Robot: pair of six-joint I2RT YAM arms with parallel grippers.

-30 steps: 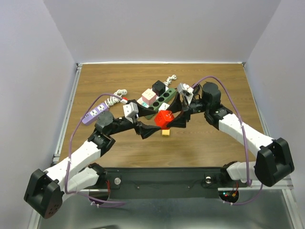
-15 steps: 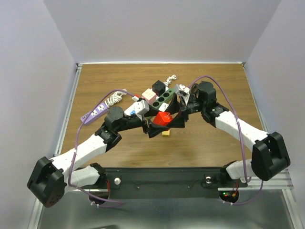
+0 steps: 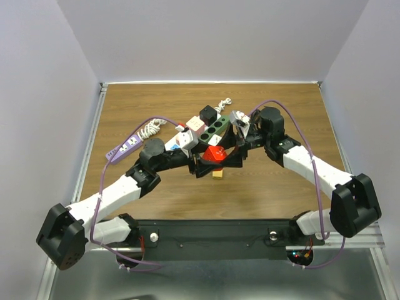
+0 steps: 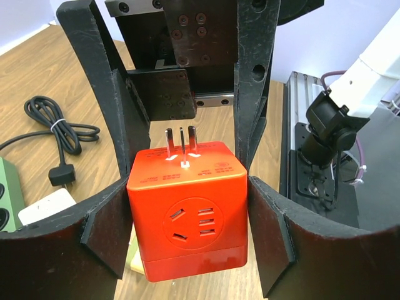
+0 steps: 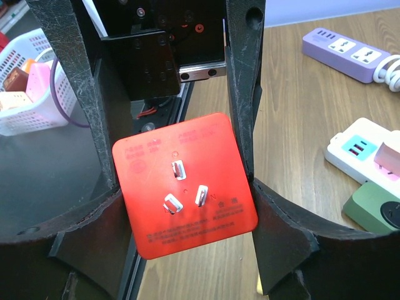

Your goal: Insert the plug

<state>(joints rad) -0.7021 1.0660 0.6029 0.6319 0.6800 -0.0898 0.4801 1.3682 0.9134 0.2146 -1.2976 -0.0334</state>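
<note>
The plug is a red cube [image 3: 215, 154] with three metal prongs on one face and sockets on another, held above the table at mid-centre. In the right wrist view the pronged face [image 5: 184, 187] looks at the camera and my right gripper [image 5: 184, 194] is shut on the cube's two sides. The left wrist view shows a socket face [image 4: 190, 222], prongs pointing up and away. There my left gripper [image 4: 187, 187] has its pads pressed against both flanks. The two grippers [image 3: 211, 160] [image 3: 220, 152] meet nose to nose on the cube.
Behind the cube lie a green power strip [image 3: 211, 130], a white and pink strip [image 3: 195, 127] and a black adapter [image 3: 207, 114]. A purple strip [image 3: 125, 147] with a coiled white cord lies at the left. A small yellow block [image 3: 217, 174] sits under the grippers.
My left arm has moved slightly right at the red cube, and its jaws have narrowed onto it. The right gripper has kept hold of the cube.
</note>
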